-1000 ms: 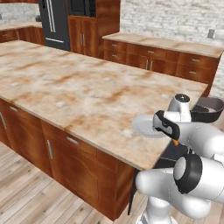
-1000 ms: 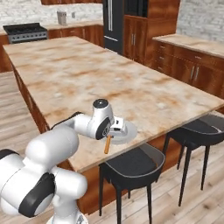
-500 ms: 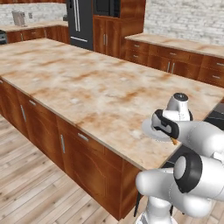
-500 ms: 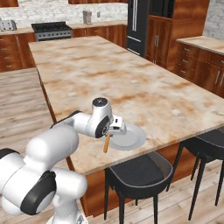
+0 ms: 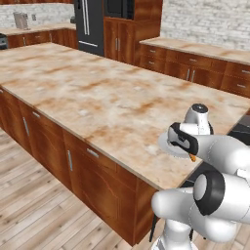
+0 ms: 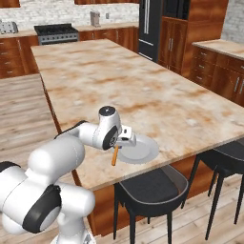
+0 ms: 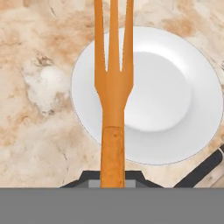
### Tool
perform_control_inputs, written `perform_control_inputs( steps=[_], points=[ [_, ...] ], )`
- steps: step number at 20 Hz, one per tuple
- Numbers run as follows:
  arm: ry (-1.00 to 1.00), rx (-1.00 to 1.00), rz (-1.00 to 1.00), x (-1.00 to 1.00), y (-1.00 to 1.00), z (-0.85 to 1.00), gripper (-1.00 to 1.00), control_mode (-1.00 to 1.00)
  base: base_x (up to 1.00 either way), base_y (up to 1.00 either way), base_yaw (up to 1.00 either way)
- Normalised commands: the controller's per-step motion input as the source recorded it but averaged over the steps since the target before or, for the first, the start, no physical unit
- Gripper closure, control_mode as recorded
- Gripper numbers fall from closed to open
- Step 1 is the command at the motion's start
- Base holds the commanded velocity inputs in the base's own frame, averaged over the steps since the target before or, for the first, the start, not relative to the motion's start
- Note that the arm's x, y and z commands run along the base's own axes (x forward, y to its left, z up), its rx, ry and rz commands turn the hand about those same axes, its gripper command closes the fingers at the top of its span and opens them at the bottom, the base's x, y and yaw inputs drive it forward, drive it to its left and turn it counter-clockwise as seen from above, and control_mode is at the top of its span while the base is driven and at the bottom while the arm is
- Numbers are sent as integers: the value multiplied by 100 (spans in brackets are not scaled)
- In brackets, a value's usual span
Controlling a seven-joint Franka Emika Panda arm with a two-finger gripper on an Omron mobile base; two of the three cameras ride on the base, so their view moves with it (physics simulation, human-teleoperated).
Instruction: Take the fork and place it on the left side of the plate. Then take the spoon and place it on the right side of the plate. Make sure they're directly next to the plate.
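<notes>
- Hand view: orange-tan fork (image 7: 113,94) running up the middle of the frame, tines pointing away from the hand, handle end gripped between the two dark fingertips at the bottom.
- Jaws clamped together on the fork handle.
- Fork held above the marble counter (image 7: 39,105), crossing over the left part of the round pale plate (image 7: 175,94) as seen from the hand.
- Plate lying flat on the counter, close to the counter's edge; a dark strip at the lower right corner, too small to identify.
- Right base view: gripper (image 6: 116,151) at the near edge of the island counter (image 6: 143,90), just beside the plate (image 6: 140,148).
- Fork (image 6: 115,156) hanging below the hand, showing as a short orange stick tilted slightly, at the plate's near-left rim.
- Black bar stool (image 6: 150,188) under the counter edge below the plate; a second stool (image 6: 228,152) further right.
- Left base view: gripper (image 5: 184,146) low over the counter corner, an orange tip of the fork (image 5: 192,157) peeking out beneath it, a sliver of the plate (image 5: 165,145) visible behind the hand.
- Spoon not discernible in these frames.
- Background: wooden cabinets (image 5: 73,166), a dark fridge (image 5: 90,24), a stove (image 6: 53,33) at the far wall.
</notes>
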Motion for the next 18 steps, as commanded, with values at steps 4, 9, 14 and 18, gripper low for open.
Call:
perform_control_inputs(
  steps=[4, 9, 14, 18],
  points=[
    [0, 0, 0, -2, 0, 0, 100, -100, 0, 0, 0],
    [2, 0, 28, -2, 14, -15, 100, -100, 0, 0, 0],
    [6, -12, 40, 8, 39, -9, 100, -100, 0, 0, 0],
    [14, -20, 4, 0, 47, -8, 100, -100, 0, 0, 0]
  ],
)
